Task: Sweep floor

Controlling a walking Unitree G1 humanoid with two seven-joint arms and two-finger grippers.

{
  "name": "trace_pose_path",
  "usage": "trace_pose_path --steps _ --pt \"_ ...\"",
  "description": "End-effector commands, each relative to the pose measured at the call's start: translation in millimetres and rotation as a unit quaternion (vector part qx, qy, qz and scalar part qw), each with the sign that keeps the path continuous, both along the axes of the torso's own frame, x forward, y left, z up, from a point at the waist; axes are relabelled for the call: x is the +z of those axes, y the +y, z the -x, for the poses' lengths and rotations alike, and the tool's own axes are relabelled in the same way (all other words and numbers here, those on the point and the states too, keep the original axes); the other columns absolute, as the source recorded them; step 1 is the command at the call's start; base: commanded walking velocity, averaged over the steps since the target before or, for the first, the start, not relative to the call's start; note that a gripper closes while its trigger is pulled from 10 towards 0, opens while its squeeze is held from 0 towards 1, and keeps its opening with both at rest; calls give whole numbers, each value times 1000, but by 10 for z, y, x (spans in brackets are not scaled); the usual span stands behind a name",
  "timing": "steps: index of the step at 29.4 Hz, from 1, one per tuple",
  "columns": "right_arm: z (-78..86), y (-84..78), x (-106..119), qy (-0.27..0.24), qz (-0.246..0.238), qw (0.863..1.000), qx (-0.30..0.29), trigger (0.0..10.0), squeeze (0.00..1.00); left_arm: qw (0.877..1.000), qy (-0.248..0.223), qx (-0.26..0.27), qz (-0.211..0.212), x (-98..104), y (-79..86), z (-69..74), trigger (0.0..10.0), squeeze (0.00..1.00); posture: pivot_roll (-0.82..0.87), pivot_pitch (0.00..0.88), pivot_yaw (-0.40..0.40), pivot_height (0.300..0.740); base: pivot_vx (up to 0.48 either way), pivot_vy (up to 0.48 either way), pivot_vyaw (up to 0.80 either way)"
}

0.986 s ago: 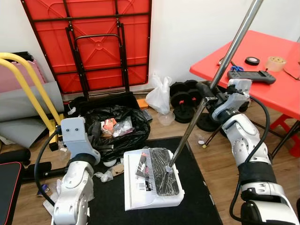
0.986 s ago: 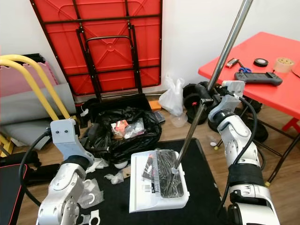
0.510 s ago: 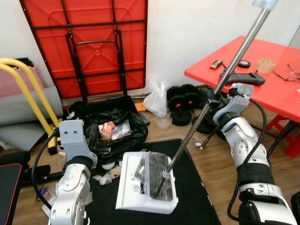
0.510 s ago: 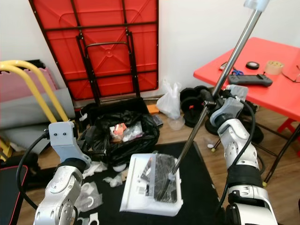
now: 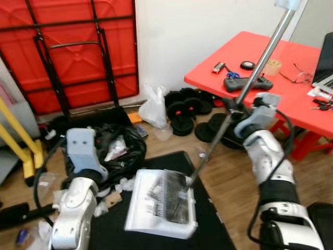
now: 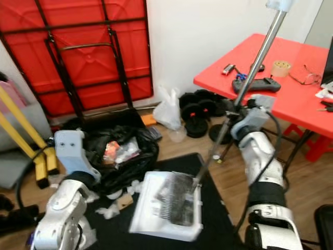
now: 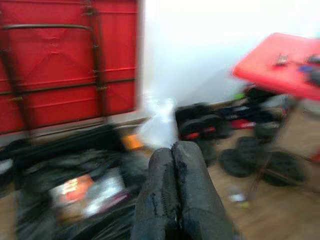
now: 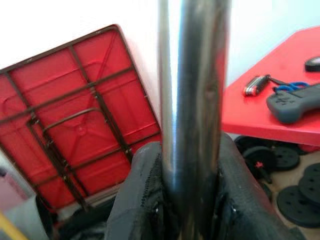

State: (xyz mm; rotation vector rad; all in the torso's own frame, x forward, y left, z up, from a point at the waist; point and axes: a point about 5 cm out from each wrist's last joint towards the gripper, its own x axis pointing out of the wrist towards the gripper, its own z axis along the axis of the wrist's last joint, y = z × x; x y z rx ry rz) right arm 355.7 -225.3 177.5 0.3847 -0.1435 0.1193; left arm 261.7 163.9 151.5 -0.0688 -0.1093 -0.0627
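I have the right gripper (image 8: 192,200) clamped on the broom handle (image 5: 258,61), both black fingers pressed against the steel tube at roughly mid-length. The handle slants from about 1 o'clock high in the head view down to the broom head (image 5: 169,198), which rests in the white dustpan (image 5: 140,208) near 6 o'clock. The dustpan hangs tilted from the broom above the black mat (image 5: 210,229).

The left gripper (image 7: 175,192) has its 2 fingers pressed together with nothing between them; it points toward the black rubbish bag (image 6: 117,156), which sits open at about 10 to 11 o'clock from the dustpan with wrappers inside.

Progress, as I judge it: some debris is already bagged, and the broom and pan are parked together. White scraps (image 6: 112,211) lie loose on the floor between bag and pan, and the bare wooden floor (image 5: 234,182) toward the red table (image 5: 291,67) looks unswept. Sweeping up the rest and emptying the pan are outstanding.
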Motion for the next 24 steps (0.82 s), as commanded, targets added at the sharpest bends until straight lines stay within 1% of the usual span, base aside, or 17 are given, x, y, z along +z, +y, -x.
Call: trace_pose_path --steps 1,19,23,24 --pt "-52 103 272 -53 -4 998 16 10000 0 1000 4 7 -4 -27 66 39 10000 0 -117 0 -41 740 368 0 0" --pt "-45 145 314 -67 0 997 43 10000 0 1000 2 6 -3 -23 60 30 10000 0 -119 0 -43 740 365 0 0" --pt "-43 150 315 -65 2 997 48 10000 0 1000 2 5 -3 -22 53 30 10000 0 -120 0 -43 740 365 0 786" --pt "-44 160 311 -62 2 997 50 10000 0 1000 1 4 -2 -22 52 29 10000 0 -121 0 -44 740 368 0 0"
